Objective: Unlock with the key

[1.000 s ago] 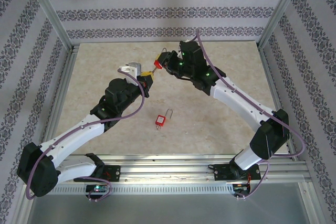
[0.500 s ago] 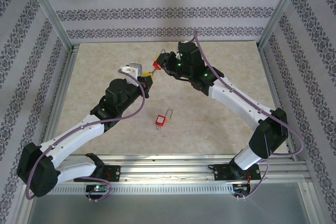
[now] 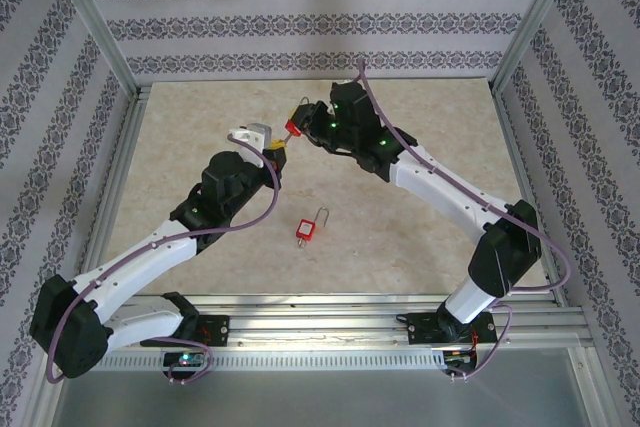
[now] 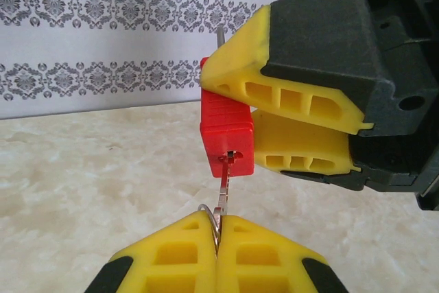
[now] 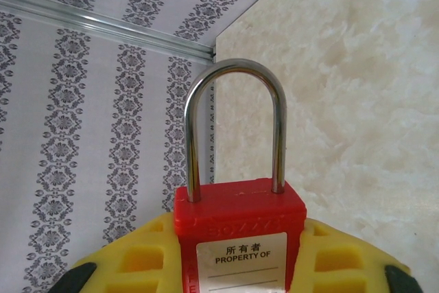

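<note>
Key [image 4: 223, 193] sticks up from between the left gripper's [image 4: 218, 232] clenched fingers, its tip meeting the underside of the red padlock [image 4: 225, 125], which the right gripper's [image 5: 239, 265] fingers grasp; shackle [image 5: 234, 101] closed.

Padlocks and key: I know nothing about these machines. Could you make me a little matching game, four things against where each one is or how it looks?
Things
1. held padlock
2. spare padlock
3. key
4. shackle

Descriptions
A. lying on the table, between the two arms
B. pinched in the left tool, tip at the keyhole
C. clamped in the right tool
D. silver loop, both legs seated in its padlock

Pairs: 1-C, 2-A, 3-B, 4-D
</note>
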### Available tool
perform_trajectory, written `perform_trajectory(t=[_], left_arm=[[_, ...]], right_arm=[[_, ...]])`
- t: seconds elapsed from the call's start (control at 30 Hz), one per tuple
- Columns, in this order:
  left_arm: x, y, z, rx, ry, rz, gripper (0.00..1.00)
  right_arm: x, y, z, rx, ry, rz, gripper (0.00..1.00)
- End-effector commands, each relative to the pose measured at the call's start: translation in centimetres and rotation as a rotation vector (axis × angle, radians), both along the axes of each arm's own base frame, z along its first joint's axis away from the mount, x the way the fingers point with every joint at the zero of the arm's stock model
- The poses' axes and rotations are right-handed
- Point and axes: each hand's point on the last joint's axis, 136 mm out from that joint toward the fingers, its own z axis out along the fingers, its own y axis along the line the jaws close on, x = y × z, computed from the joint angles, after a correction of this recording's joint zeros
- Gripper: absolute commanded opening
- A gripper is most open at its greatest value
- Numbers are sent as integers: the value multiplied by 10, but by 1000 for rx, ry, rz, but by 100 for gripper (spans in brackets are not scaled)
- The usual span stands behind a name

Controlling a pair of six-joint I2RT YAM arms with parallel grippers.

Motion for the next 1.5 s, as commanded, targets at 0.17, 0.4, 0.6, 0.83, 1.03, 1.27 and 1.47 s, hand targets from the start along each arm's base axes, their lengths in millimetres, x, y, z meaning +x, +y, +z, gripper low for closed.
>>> perform_trajectory(t=[0.17,0.4,0.6,0.83,1.03,1.27,1.47], left_arm=[[-8,0,23,101,-102,12,0],[-5,4,15,146,-94,48,0],[-1,8,18,164,-106,86,0],[2,-4,16,185,-129,59,0],[4,-1,22,54,-137,59,0],[8,3,28,-158,-65,0,0],[7,9,31,-183,-60,8,0]], right_arm=[[-6,19,9,32,-1,41,0],[-8,23,10,41,2,51,0],[-12,28,8,40,5,48,0],[-20,45,8,82,25,64,0],[-25,52,10,157,46,62,0],[-31,49,19,155,14,77,0],[-35,48,23,157,2,83,0]])
